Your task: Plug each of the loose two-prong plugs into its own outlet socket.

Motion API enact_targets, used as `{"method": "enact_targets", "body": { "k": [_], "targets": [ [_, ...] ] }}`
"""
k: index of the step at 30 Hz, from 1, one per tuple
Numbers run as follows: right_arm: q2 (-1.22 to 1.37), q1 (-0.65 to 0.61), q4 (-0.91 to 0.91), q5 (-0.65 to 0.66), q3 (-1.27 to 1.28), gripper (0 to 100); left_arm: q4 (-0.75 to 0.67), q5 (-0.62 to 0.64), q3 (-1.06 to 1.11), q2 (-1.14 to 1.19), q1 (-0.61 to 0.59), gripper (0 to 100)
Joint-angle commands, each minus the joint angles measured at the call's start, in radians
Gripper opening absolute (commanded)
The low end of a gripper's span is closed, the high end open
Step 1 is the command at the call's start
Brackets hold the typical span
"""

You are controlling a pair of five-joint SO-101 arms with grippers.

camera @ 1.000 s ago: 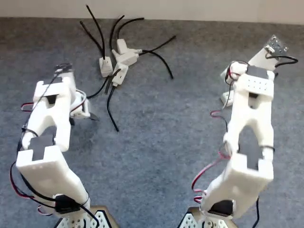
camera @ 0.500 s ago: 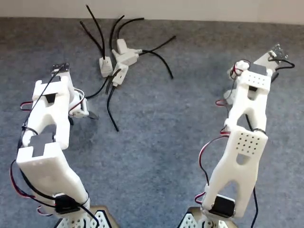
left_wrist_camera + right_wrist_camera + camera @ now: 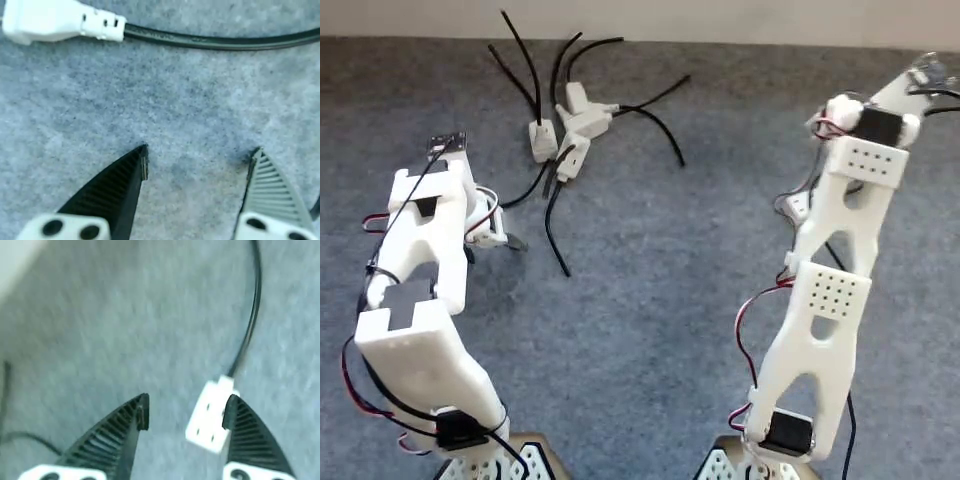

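A cluster of white two-prong plugs and sockets (image 3: 567, 128) with black cords lies at the back centre of the grey carpet. In the left wrist view, my left gripper (image 3: 201, 152) is open over bare carpet. A white plug (image 3: 60, 21) on a black cord (image 3: 225, 42) lies ahead of it, untouched. My right gripper (image 3: 187, 400) is also open. A white socket piece (image 3: 210, 415) with four small holes lies on the carpet just inside one fingertip (image 3: 240, 422), its thin black cord (image 3: 250, 325) running away. The high view shows a white piece (image 3: 799, 205) half hidden behind the right arm.
Loose black cords (image 3: 650, 115) fan out from the cluster, and one cord (image 3: 555, 235) trails toward the left arm (image 3: 430, 230). The right arm (image 3: 845, 230) stretches to the back right corner. Open carpet (image 3: 650, 300) lies between the arms.
The right arm has stretched out and swung toward the back right corner. The left arm shifted only slightly at first, then stayed still. The plugs have not moved.
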Motion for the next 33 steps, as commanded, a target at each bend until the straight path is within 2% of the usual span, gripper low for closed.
{"method": "enact_targets", "body": {
  "k": [1, 6, 13, 20, 23, 30, 33],
  "targets": [
    [-0.022, -0.048, 0.064, -0.018, 0.004, 24.2, -0.008, 0.005, -0.035, 0.002, 0.013, 31],
    [-0.031, -0.028, 0.064, -0.210, 0.283, 24.2, -0.008, 0.005, -0.035, 0.002, 0.013, 31],
    [-0.022, -0.001, 0.061, -0.210, 0.404, 24.2, -0.009, 0.003, -0.035, 0.002, 0.013, 31],
    [-0.036, 0.015, -0.005, -0.107, 0.363, 24.2, -0.011, 0.003, -0.035, 0.002, 0.013, 31],
    [-0.036, 0.024, -0.007, -0.104, 0.312, 24.2, -0.011, 0.003, -0.035, 0.002, 0.013, 31],
    [0.044, 0.093, -0.058, -0.103, 0.377, 23.8, -0.012, 0.003, -0.035, 0.004, 0.013, 31],
    [0.084, 0.114, -0.054, -0.097, 0.361, 16.9, -0.012, 0.003, -0.035, 0.004, 0.013, 31]
  ]
}}
